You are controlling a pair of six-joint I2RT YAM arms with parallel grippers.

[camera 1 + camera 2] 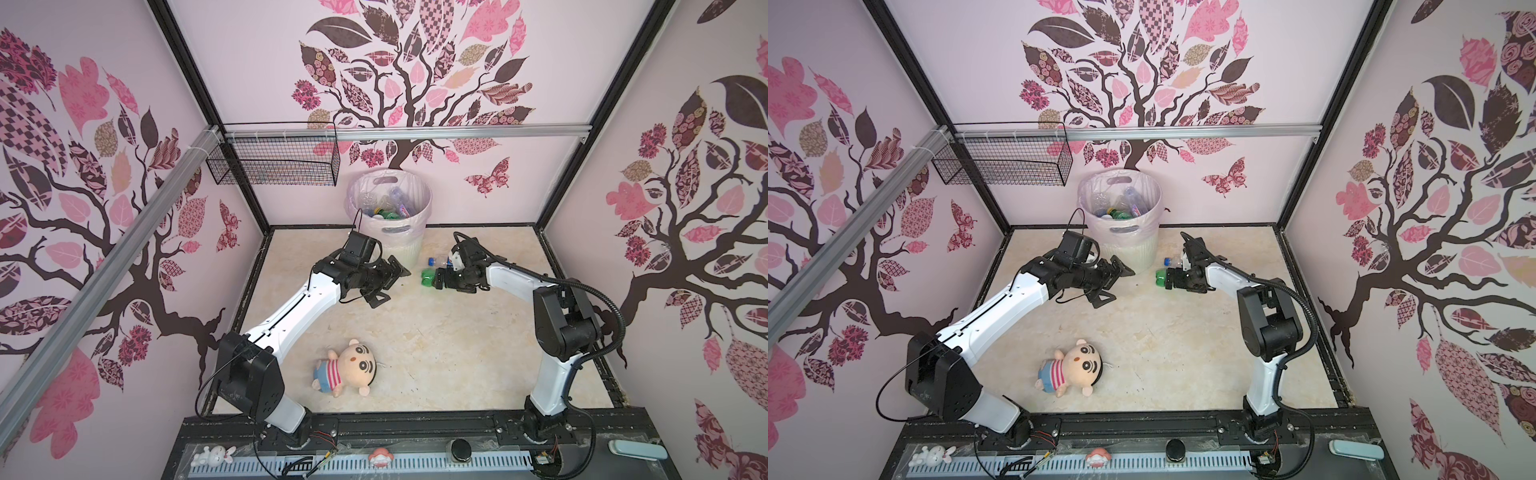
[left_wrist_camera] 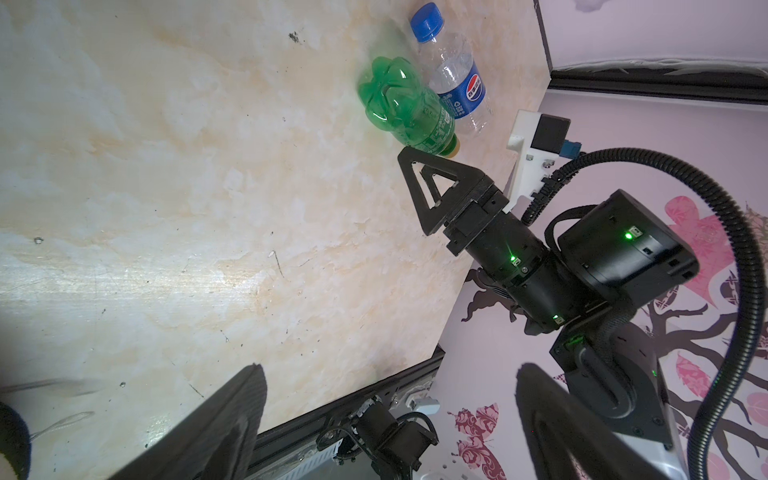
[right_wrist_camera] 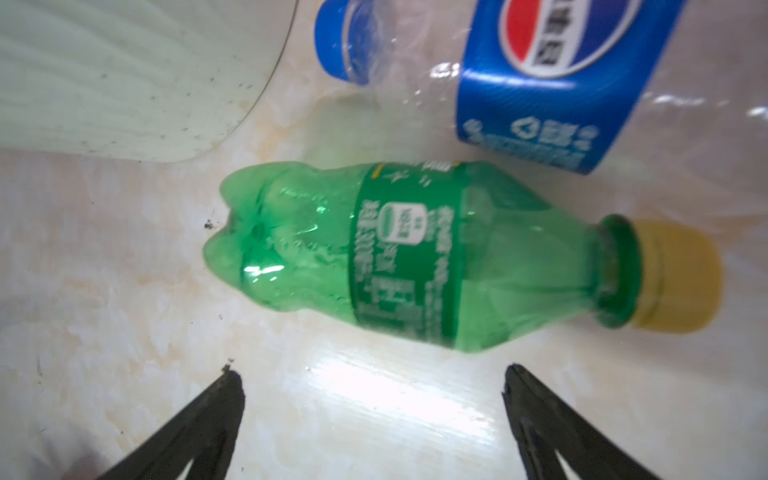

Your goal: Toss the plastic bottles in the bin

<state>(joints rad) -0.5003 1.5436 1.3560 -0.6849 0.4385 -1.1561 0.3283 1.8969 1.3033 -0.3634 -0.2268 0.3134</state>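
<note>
Two plastic bottles are shown lying on the marble-pattern tabletop [image 1: 457, 353], just off the foot of the bin [image 1: 409, 235] at its 4 o'clock (12 o'clock is taken toward the back wall in both top views). The green bottle [image 3: 395, 253] lies on its side, base toward 9 o'clock and yellow cap toward 3 o'clock. The clear bottle [image 2: 453, 75], blue-capped and blue-labelled, lies just beside it on the 12 o'clock side; contact between the two cannot be confirmed. Several further bottles [image 1: 386, 205] are seen inside the bin, which stands against the table's back edge at 12 o'clock.

The right gripper [image 3: 372, 372] is positioned at the cap end of the green bottle with its jaws spread wide. Nothing is gripped: in the right wrist view the bottle is seen ahead of both fingertips, lengthwise across the gap. The left gripper [image 1: 399, 284] is held at 9 o'clock of the bottles, near the bin's foot, with its jaws likewise spread wide and empty.

A strip of bare surface is shown between the two grippers. Open tabletop extends from the bottles to the table's right edge at 3 o'clock and to its front edge at 6 o'clock. The plush doll [image 1: 353, 370] lies at 7 o'clock, well apart from the bottles. A black wire-mesh basket [image 1: 274, 162] is mounted at 11 o'clock, above the table and beside the bin's rim.
</note>
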